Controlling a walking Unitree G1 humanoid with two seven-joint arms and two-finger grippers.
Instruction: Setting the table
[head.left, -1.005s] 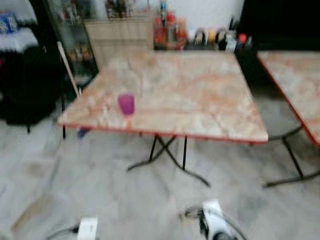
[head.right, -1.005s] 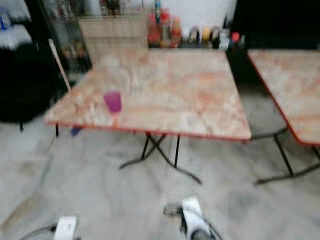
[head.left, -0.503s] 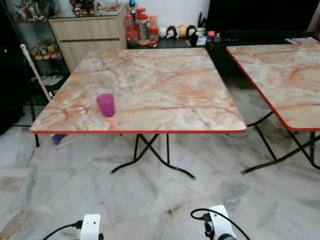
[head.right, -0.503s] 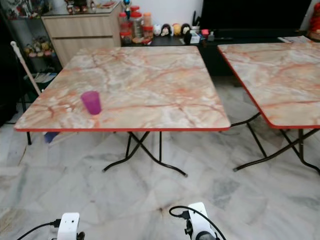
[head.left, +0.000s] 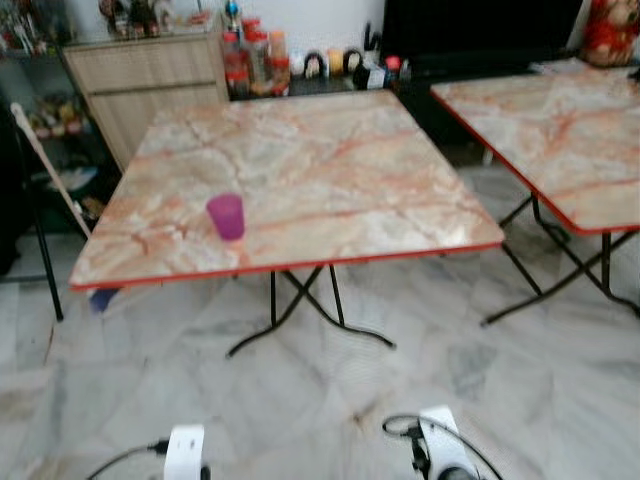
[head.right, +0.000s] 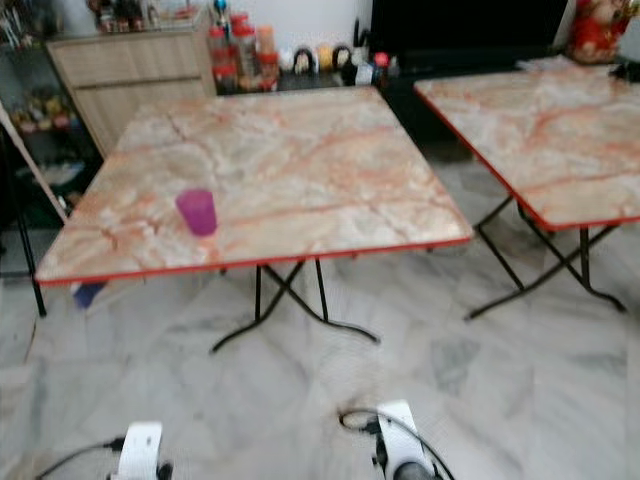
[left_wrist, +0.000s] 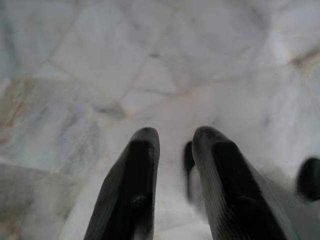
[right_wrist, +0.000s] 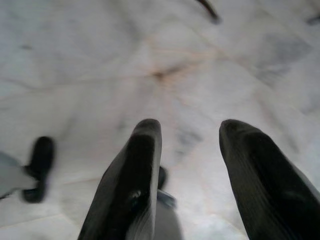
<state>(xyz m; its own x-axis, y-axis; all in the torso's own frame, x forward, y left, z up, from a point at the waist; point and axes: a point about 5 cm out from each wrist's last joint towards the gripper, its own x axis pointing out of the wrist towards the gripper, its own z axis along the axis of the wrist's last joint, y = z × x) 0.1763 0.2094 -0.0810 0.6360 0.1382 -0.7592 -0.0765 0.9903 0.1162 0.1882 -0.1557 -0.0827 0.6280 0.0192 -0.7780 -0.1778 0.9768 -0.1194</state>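
Note:
A purple cup (head.left: 226, 216) stands upright on the marble-patterned folding table (head.left: 330, 170) with a red edge, near its front left part. Both arms hang low at the bottom of the eye views, far short of the table. In the left wrist view my left gripper (left_wrist: 172, 137) points down at the marble floor, its two black fingers a small gap apart and nothing between them. My right gripper (right_wrist: 190, 130) in the right wrist view also hangs over the floor, open wider and empty.
A second marble table (head.left: 560, 130) stands to the right with a floor gap between the two. A wooden cabinet (head.left: 150, 85) and a low shelf with jars and bottles (head.left: 255, 60) line the back wall. A broom handle (head.left: 45, 165) leans at the left.
The whole scene has shifted and tilted as the camera moved; the tables and cup now sit slightly nearer and to the left. The cup has stayed in its place on the table.

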